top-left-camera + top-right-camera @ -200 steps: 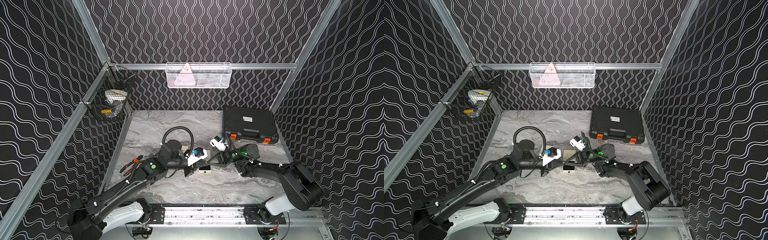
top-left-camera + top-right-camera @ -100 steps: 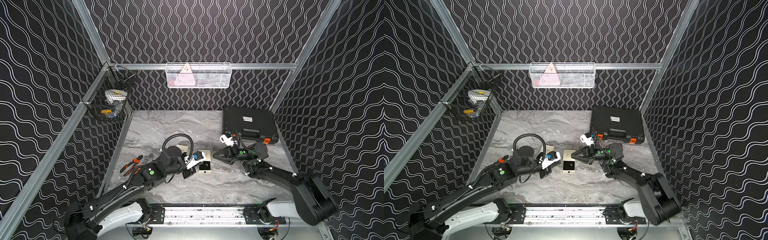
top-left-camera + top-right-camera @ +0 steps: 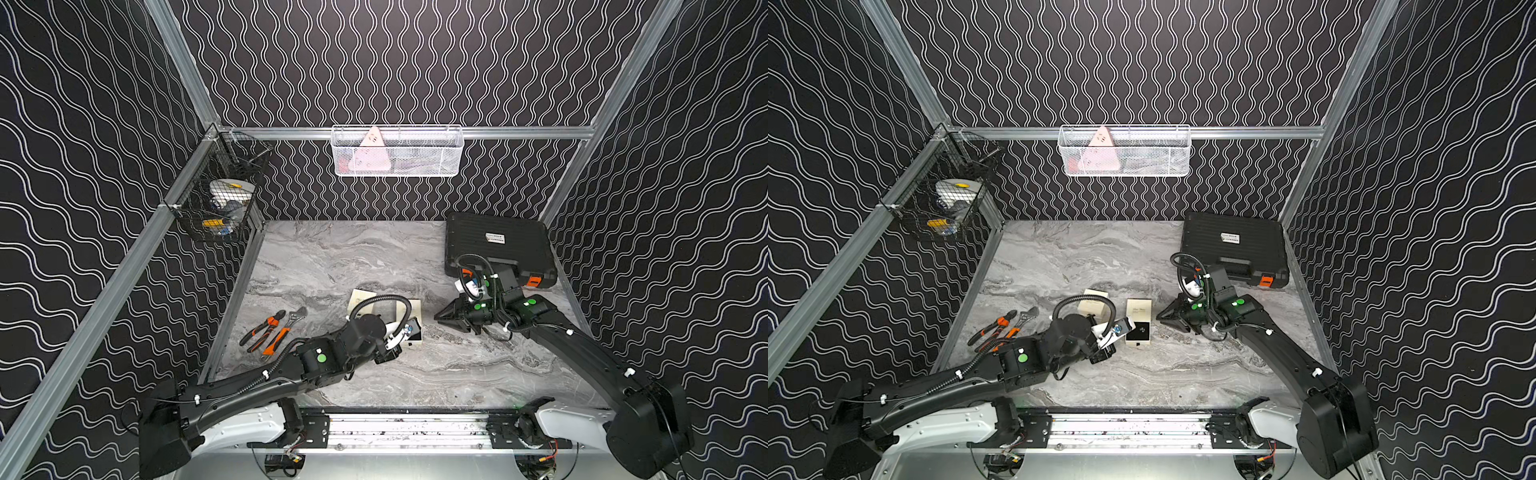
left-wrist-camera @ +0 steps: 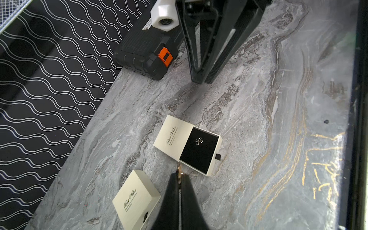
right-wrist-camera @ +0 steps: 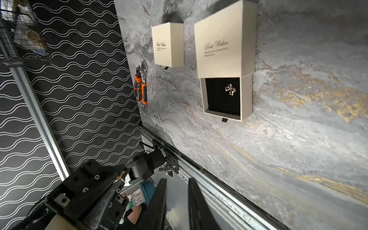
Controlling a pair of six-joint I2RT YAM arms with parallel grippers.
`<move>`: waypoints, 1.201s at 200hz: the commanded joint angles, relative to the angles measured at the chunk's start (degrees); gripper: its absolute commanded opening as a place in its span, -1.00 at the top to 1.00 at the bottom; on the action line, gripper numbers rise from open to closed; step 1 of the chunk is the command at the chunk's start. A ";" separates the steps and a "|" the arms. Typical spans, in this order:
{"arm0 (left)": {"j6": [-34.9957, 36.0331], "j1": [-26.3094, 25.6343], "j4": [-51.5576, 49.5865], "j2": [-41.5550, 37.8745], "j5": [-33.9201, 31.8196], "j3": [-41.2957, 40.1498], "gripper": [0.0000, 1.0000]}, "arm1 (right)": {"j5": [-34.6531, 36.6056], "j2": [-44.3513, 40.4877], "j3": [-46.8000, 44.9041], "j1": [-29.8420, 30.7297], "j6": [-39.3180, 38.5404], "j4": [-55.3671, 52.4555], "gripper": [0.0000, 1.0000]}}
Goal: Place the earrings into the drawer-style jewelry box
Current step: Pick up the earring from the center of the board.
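The jewelry box (image 3: 1139, 309) lies on the bench (image 3: 332, 257) with its long axis front to back and its drawer (image 4: 199, 151) pulled out toward the robot. A bow-shaped earring (image 5: 230, 90) rests on the drawer's black lining. The left hand (image 4: 180, 177), just beside the drawer, is pinched closed on a gold earring (image 4: 180, 171) that seems to stick out along the fingers. The right hand (image 5: 177, 180) stands to the box's right, jaws apart, gripping nothing.

You've got the jewelry box (image 4: 175, 135) flat on the marble: cream sleeve, drawer (image 4: 196, 157) slid partly out, black lining up. One gold earring (image 4: 199, 141) lies on the lining. A second earring (image 4: 180, 170) is pinched in the left gripper (image 4: 180, 176) tips, just beside the drawer.
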 commanded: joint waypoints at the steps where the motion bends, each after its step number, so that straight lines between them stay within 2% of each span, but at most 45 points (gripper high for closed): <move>1: 2.89 -3.00 4.08 -0.13 -6.98 -1.33 1.00 | -0.10 -2.38 -1.77 0.18 9.62 1.13 0.55; 26: 5.07 -6.73 8.91 0.02 -11.60 -3.37 1.00 | -2.00 -5.08 -7.44 1.82 26.72 16.95 0.56; 46: 6.52 -8.40 12.25 0.69 -14.31 -4.48 1.00 | -0.13 -5.26 -7.88 6.31 33.21 21.68 0.56; 136: 9.60 -9.08 15.04 -0.39 -16.28 -6.30 1.00 | 0.85 -1.29 -5.95 14.19 42.18 27.39 0.74; 240: 11.21 -9.61 14.86 -0.41 -17.61 -6.85 1.00 | 1.68 -1.42 -5.25 16.42 43.22 26.79 0.79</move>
